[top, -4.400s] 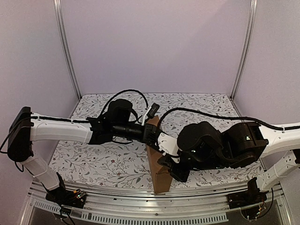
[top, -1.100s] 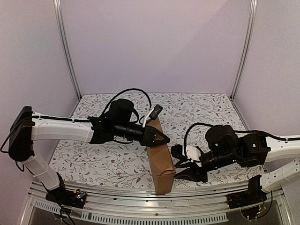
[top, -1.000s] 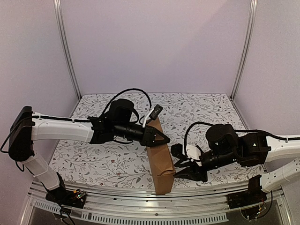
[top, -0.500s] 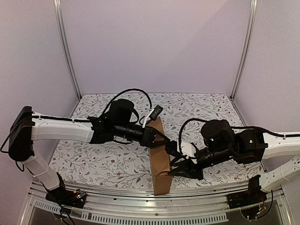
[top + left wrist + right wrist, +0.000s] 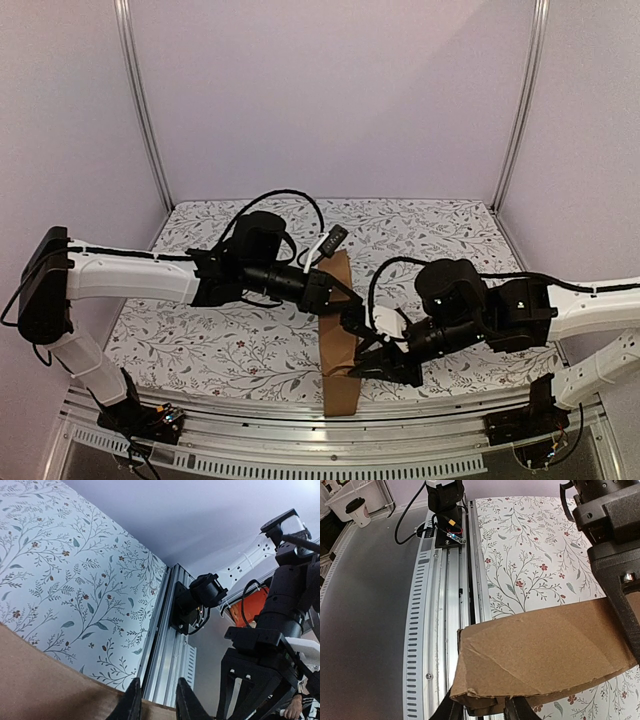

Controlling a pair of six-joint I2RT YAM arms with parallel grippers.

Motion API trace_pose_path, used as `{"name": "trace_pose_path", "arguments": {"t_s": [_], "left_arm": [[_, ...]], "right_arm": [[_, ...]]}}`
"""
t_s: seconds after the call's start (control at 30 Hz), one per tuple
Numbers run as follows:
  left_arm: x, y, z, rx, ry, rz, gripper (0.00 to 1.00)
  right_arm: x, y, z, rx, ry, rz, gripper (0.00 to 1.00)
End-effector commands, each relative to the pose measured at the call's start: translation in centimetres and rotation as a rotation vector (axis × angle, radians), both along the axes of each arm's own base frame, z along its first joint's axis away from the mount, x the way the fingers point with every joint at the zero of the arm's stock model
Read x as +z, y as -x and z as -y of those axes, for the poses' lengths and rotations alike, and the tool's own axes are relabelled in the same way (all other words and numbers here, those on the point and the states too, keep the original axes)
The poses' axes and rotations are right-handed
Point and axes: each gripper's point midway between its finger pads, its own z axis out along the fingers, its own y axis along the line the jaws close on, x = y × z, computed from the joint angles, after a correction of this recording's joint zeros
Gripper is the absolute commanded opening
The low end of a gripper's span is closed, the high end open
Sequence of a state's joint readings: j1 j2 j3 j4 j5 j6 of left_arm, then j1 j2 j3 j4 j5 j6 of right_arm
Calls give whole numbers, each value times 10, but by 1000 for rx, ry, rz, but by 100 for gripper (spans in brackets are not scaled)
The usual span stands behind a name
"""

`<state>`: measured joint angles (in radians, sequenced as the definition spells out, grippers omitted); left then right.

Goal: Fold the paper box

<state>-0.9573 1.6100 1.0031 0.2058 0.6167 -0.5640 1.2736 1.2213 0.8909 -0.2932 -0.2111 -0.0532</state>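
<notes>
Paper box (image 5: 337,388) on edge, long axis near-to-far across table (image 5: 230,350)

Table (image 5: 250,350): is wearing a white covering printed with grey-green leafy sprigs and small red flowers, reaching from the near edge to the back wall.
Near edge: a slotted aluminium rail (image 5: 300,455) is running along the whole 6 o'clock side.
On the rail: the left arm base (image 5: 150,420) is sitting at about 7 o'clock and the right arm base (image 5: 525,425) at about 5 o'clock.
Long piece: the paper box (image 5: 338,375), plain brown cardboard, is running near-to-far at 6 o'clock, its lower end overlapping the rail in the top view. Whether it is bearing on the covering or the rail is not showing.
</notes>
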Motion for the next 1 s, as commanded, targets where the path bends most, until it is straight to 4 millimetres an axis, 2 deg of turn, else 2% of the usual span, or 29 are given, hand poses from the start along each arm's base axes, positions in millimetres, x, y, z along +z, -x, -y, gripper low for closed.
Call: {"name": "trace_pose_path", "arguments": {"t_s": [0.0,0.17,0.37,0.7,0.97], "left_arm": [[-84,16,-25,14,-253,-160,23],[-86,15,-25,20,-259,-162,23],[-88,13,-27,34,-269,-161,23],[-93,11,-26,46,-277,-175,23],[-97,9,-25,55,-284,-187,23]], "right_arm": [[-17,-3,-3,-40,38,0,24],[-15,2,-5,-35,36,-3,8],[6,18,-8,-9,-14,14,0],[8,45,-20,34,-5,-22,0],[14,59,-20,70,10,-11,0]]}}
